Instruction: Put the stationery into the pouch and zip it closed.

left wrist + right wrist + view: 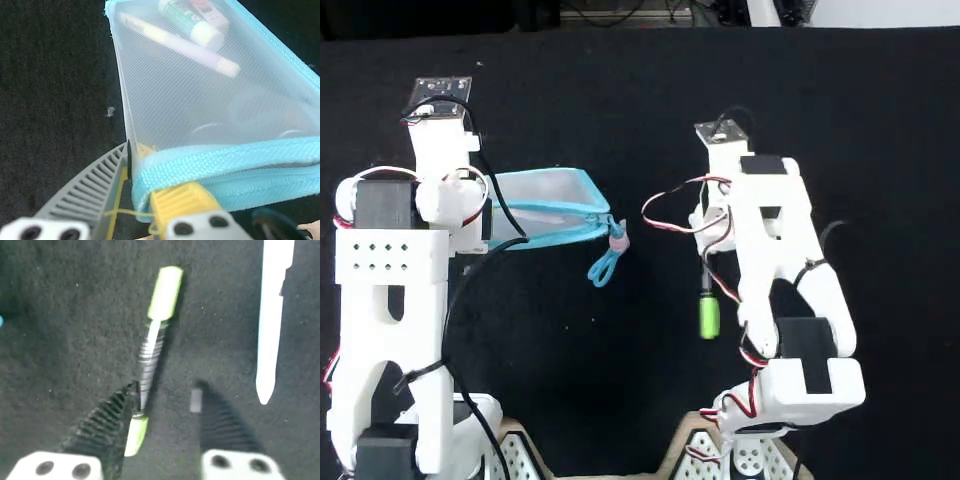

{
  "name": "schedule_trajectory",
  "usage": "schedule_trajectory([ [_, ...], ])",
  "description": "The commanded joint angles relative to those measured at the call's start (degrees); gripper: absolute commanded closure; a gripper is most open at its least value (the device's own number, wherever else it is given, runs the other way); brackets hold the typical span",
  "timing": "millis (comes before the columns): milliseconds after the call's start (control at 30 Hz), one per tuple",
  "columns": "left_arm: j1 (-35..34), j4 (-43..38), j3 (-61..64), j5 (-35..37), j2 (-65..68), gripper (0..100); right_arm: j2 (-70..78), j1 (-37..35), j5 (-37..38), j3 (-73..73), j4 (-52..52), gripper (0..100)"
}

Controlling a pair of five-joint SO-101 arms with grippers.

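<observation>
A translucent pouch (548, 200) with light-blue trim is held up above the black mat, its zip pull and blue loop (608, 258) at its right end. My left gripper (139, 186) is shut on the pouch's (200, 105) zip-side corner. Through its wall I see a white pen (180, 44), a glue stick (192, 22) and an eraser. My right gripper (162, 392) is open and low over a green highlighter (155, 330). The highlighter lies between the jaws, against one finger (107, 422). In the high view it (708, 315) lies beside the right arm.
A white pen (271, 315) lies on the mat just outside my right gripper's other finger. The black mat (620, 380) covers the whole table, and both arm bases stand at its near edge.
</observation>
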Motion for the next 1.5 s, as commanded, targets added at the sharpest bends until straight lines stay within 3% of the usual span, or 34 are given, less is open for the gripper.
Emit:
schedule_trajectory([
  [0, 0.0, 0.1, 0.7, 0.7, 0.5, 97, -1.4, 0.7, 0.4, -1.0, -0.4, 69.8],
  [267, 0.0, 0.1, 0.7, 0.7, 0.5, 97, 2.7, 0.6, -0.2, -9.5, -0.3, 68.8],
  [400, 0.0, -0.1, 0.7, 0.7, 0.5, 97, 6.0, 0.5, -5.2, -13.0, -0.3, 69.2],
  [667, 0.0, -0.1, 0.7, 0.7, 0.5, 97, 16.0, -3.4, -6.5, -20.4, -0.3, 86.9],
  [1100, 0.0, -0.1, 0.7, 0.7, 0.5, 97, 23.5, -4.6, -6.6, -28.6, -0.4, 73.5],
  [1467, 0.0, 0.0, 0.7, 0.7, 0.5, 97, 33.7, -9.1, -6.7, -35.9, -0.3, 73.4],
])
